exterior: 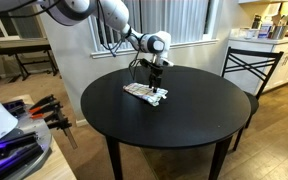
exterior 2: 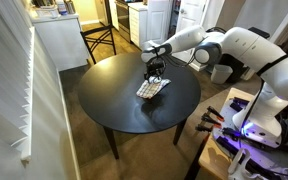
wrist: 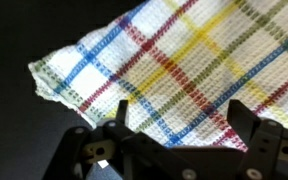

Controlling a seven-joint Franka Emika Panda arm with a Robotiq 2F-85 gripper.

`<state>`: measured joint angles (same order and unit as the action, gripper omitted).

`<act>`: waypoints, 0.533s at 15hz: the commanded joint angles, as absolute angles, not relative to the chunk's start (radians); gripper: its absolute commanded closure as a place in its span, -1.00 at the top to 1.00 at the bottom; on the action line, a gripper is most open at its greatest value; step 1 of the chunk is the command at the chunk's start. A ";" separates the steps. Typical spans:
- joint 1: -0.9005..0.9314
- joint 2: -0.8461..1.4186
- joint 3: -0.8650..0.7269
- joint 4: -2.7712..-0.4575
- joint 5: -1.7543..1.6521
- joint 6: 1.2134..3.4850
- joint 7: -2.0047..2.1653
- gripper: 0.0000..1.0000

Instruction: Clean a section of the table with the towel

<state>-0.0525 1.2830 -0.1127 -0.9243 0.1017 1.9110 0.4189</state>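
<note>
Hovering over the towel (exterior: 146, 93) on the table (exterior: 184, 125), the gripper (exterior: 156, 84) is holding its jaws apart; wiping apparently not started.

Round black table (exterior: 184, 115), plaid towel (exterior: 145, 93) lying flat on it

Towel (wrist: 174, 60) of coarse woven cloth, matt and ribbed, on a table (exterior: 179, 125) whose smooth black top has a faint satin sheen; gripper (wrist: 177, 110) in matt dark casing, arm (exterior 2: 239, 45) in glossy white shells.
</note>
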 commanded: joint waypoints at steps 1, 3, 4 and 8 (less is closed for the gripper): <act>-0.061 1.307 -0.119 -0.989 0.079 2.082 0.342 1.00; -0.066 1.310 -0.117 -1.022 0.082 2.163 0.312 1.00; -0.070 1.304 -0.111 -1.046 0.084 2.202 0.283 0.79; -0.077 1.282 -0.100 -1.103 0.091 2.297 0.190 0.06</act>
<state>-0.0628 1.3048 -0.1178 -1.0104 0.0915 2.2030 0.2627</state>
